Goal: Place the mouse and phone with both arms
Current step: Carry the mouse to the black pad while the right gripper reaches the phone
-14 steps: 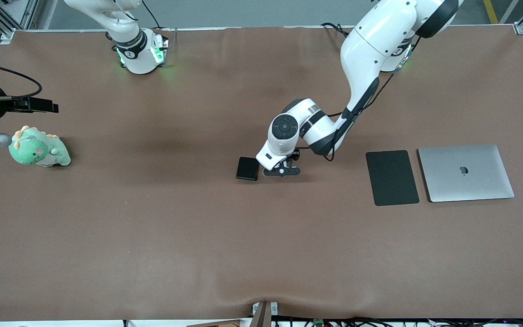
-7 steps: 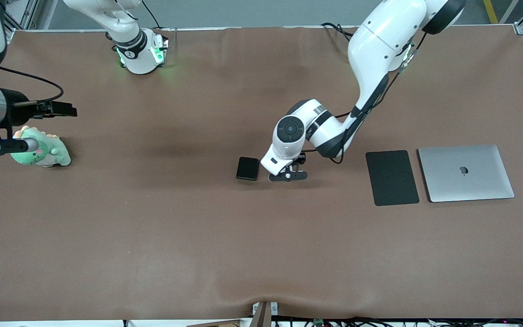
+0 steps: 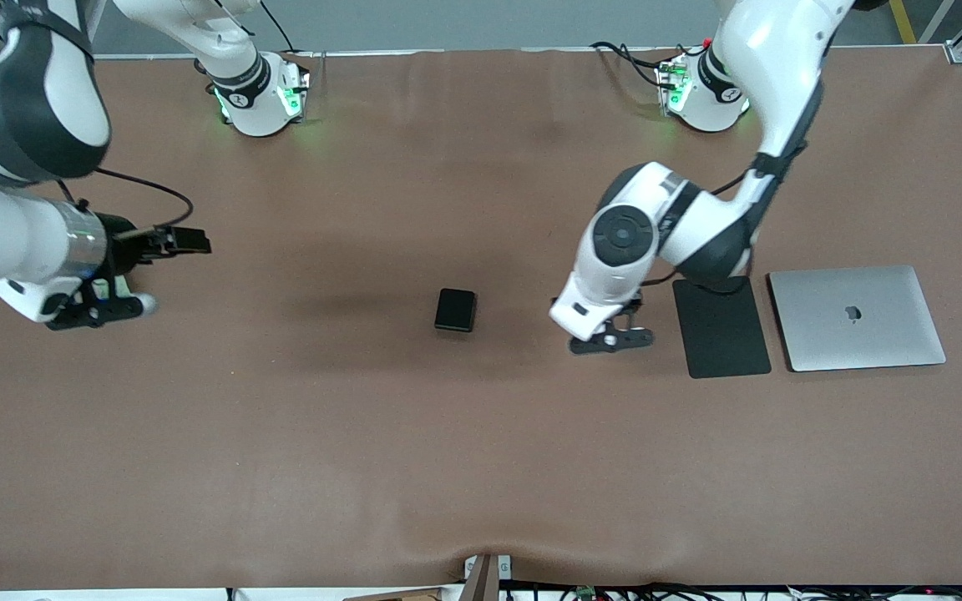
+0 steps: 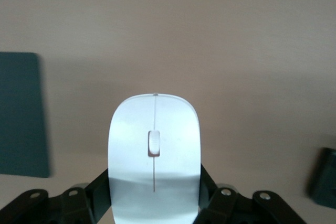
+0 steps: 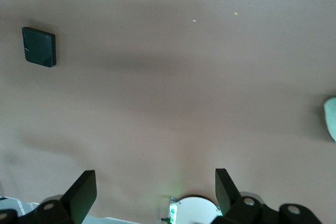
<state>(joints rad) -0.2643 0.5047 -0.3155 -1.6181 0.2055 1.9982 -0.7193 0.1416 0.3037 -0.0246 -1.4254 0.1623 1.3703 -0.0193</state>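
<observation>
Both arms have shifted: the left gripper (image 3: 612,338), clamped on the white mouse (image 4: 153,156), has carried it away from the phone (image 3: 455,310) toward the black mouse pad (image 3: 721,327), while the right gripper (image 5: 152,192), jaws wide and empty, has swung in toward the phone, probably next

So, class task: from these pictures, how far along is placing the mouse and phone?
Nothing looks placed yet. In hand: the left gripper is shut on the mouse, held above the table beside the black mouse pad. Left to do: set the mouse down, and pick up the phone, which lies untouched mid-table. The right gripper is open and empty, over the right arm's end of the table.
</observation>
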